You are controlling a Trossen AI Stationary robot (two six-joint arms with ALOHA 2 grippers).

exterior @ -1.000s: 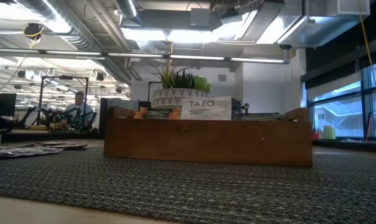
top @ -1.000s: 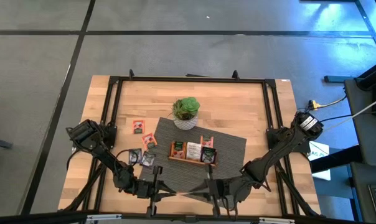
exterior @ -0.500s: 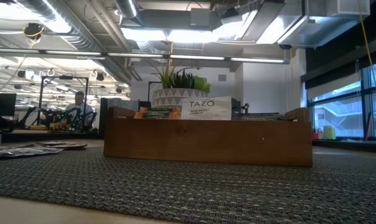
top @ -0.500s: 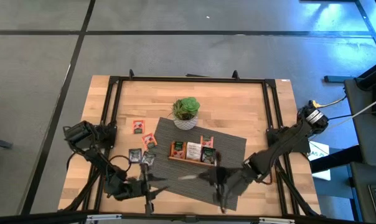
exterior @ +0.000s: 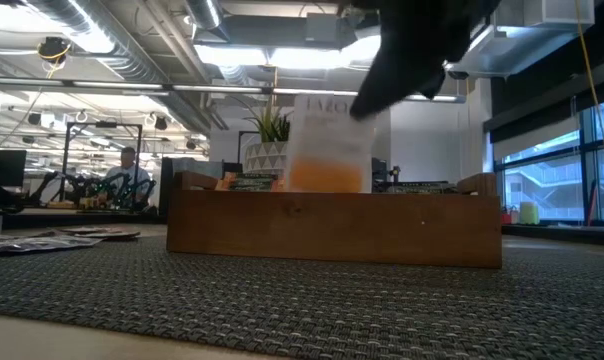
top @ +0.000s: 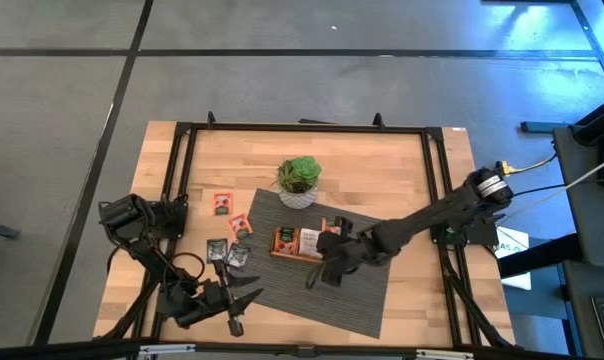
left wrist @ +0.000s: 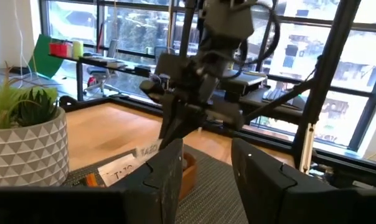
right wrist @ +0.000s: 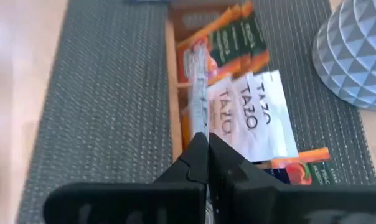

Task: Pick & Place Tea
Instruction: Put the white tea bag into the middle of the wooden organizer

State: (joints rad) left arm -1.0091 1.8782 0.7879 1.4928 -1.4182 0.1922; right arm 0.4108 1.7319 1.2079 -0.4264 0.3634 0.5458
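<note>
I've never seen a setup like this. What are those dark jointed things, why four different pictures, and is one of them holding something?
They are two robot arms at a wooden table, each ending in a two-finger gripper. One picture looks down from above, one sits at table height, and one camera rides on each wrist. On the table lie a grey woven mat, a small green plant in a white patterned pot, a long brown wooden tray with tea sachets in it, and a few loose sachets to the side. The right gripper is over the tray, pinched shut on a white and orange tea sachet. The left gripper waits open near the table's front edge, holding nothing.
</note>
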